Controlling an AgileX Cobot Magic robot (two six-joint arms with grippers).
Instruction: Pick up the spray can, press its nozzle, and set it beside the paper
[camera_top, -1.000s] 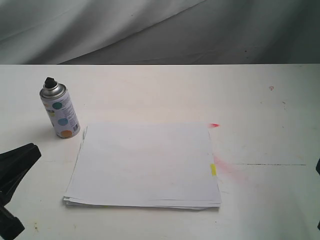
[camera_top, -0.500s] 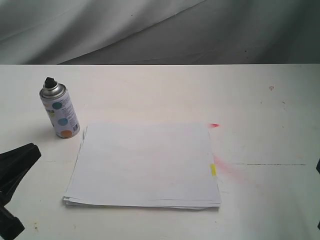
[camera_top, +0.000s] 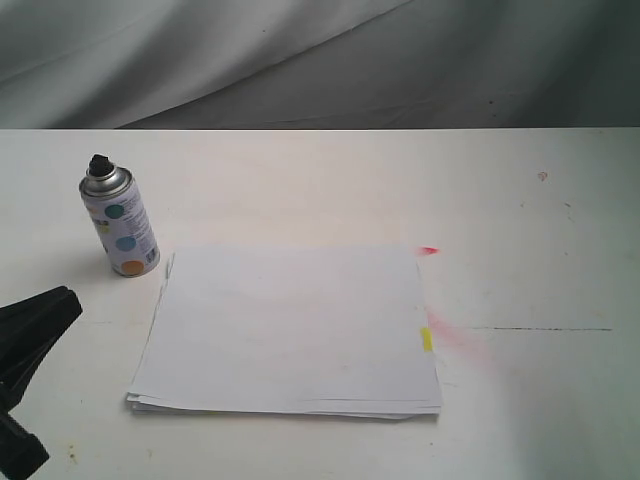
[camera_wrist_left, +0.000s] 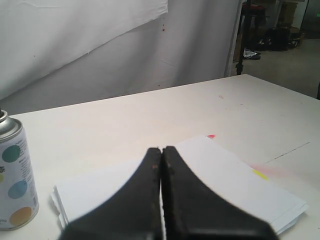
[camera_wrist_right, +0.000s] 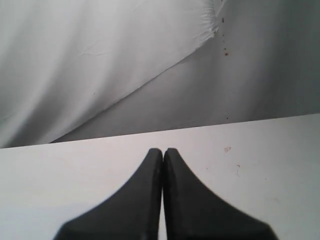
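The spray can (camera_top: 120, 222) stands upright at the left of the white table, its black nozzle (camera_top: 100, 163) on top. It is just off the far left corner of the paper (camera_top: 290, 330), a thin white stack with a yellow mark (camera_top: 426, 339) on its right edge. My left gripper (camera_top: 70, 300) is shut and empty at the lower left, short of the can and apart from it. In the left wrist view the gripper (camera_wrist_left: 161, 150) points over the paper (camera_wrist_left: 225, 180), with the can (camera_wrist_left: 15, 180) off to one side. My right gripper (camera_wrist_right: 163, 151) is shut and empty over bare table; it does not show in the exterior view.
Red paint marks (camera_top: 428, 250) lie on the table by the paper's right side, with a thin dark line (camera_top: 540, 329) running right from there. A grey cloth backdrop (camera_top: 300, 60) hangs behind the table's far edge.
A dark sliver of the right arm at the exterior view's right edge has left the view. The can, the paper and the left gripper have not moved.
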